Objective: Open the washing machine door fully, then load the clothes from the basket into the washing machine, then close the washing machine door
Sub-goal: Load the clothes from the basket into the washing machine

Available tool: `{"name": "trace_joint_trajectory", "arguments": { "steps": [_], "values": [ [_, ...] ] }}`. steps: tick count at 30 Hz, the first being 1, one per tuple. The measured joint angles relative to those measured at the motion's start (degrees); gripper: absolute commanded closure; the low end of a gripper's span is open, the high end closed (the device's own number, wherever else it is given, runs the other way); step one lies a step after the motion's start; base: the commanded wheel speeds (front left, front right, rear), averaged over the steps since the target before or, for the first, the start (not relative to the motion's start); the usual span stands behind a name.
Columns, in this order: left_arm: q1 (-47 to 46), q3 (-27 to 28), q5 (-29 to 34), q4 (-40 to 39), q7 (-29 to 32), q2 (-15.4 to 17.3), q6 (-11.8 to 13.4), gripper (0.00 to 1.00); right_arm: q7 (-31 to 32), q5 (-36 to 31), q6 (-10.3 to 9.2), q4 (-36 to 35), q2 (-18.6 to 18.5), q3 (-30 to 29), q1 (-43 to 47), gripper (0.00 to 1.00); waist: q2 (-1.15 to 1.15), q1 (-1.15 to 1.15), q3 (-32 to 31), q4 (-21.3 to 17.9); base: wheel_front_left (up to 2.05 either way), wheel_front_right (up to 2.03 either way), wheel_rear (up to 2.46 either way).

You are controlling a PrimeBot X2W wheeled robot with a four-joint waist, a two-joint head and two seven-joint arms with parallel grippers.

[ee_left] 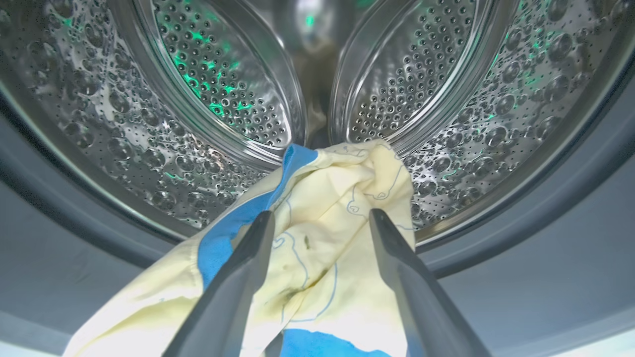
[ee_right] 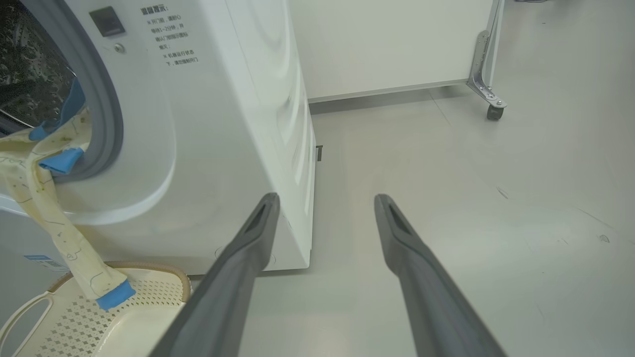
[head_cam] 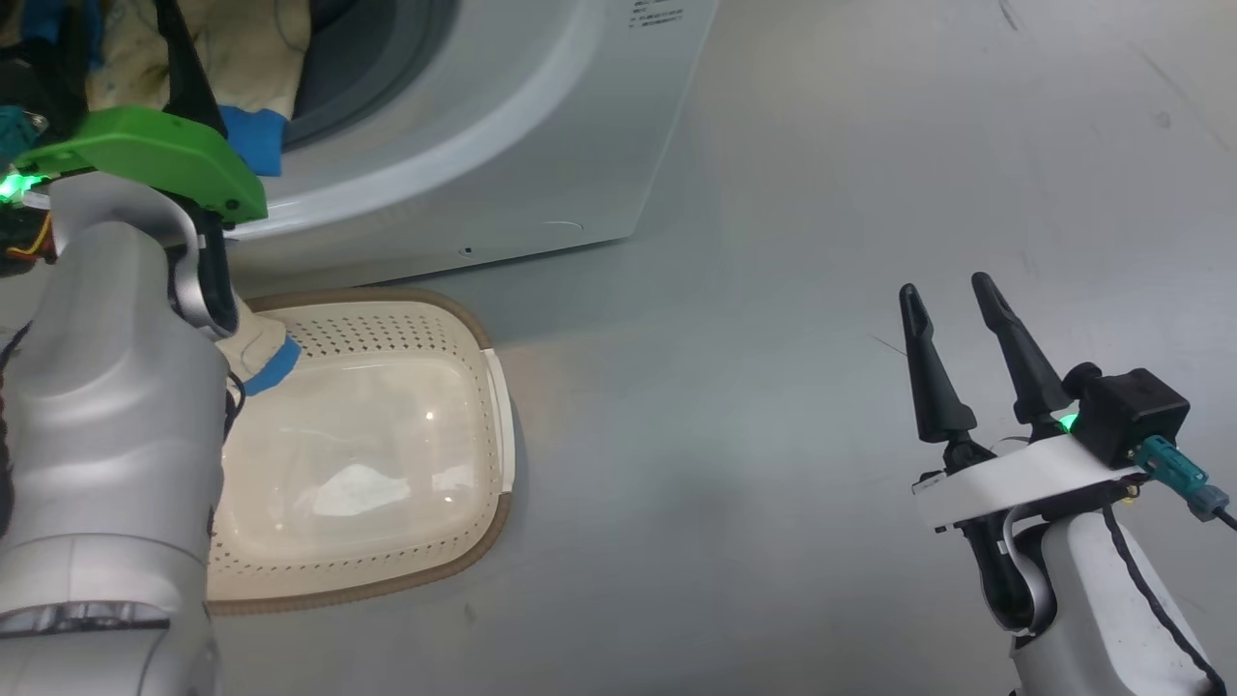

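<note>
The main danger is that the clothes (ee_left: 337,173) are only half in. The bulk sits at the lip of the drum (ee_left: 223,74), bunched over the grey gasket (ee_left: 545,258). One long sleeve hangs out of the opening and down the white front of the washing machine (head_cam: 541,126), its blue cuff (ee_right: 115,294) resting in the basket (head_cam: 387,324) on the floor just in front. The left gripper (ee_left: 321,214) is at the drum mouth with its jaws spread wide; the cloth lies loose between and under the two fingers and is pinched by neither, so nothing holds the garment. I judge that the weight of the dangling sleeve could drag the whole piece back out over the gasket when the arm pulls away, or a finger could snag a fold and haul it out. If the washing machine door were swung shut with things as they are, the sleeve would be trapped against the gasket and the door would likely not latch. The right gripper (head_cam: 946,286) hovers over the bare floor (head_cam: 754,503) well to the right of the machine, jaws wide apart and empty, too far off to catch a slip. The sleeve wants lifting and pushing deep toward the far wall of the drum first.
</note>
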Motion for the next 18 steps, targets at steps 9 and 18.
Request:
{"name": "trace_joint_trajectory", "arguments": {
  "steps": [9, 18],
  "values": [
    [7.25, -1.60, 0.33, -6.87, -0.01, -2.21, -0.22, 0.00, 0.00, -0.44, 0.00, -0.71, -0.46, -1.47, 0.00, 0.00, 0.00, 0.00, -0.33, 4.90, 0.00, 0.00, 0.00],
    [16.68, -2.69, -0.21, -12.93, -0.01, -2.35, -1.31, 0.00, 0.00, -0.60, 0.00, -0.90, -0.67, -1.30, -0.03, 0.00, 0.00, 0.00, 0.35, 8.07, 0.00, 0.00, 0.00]
  ]
}}
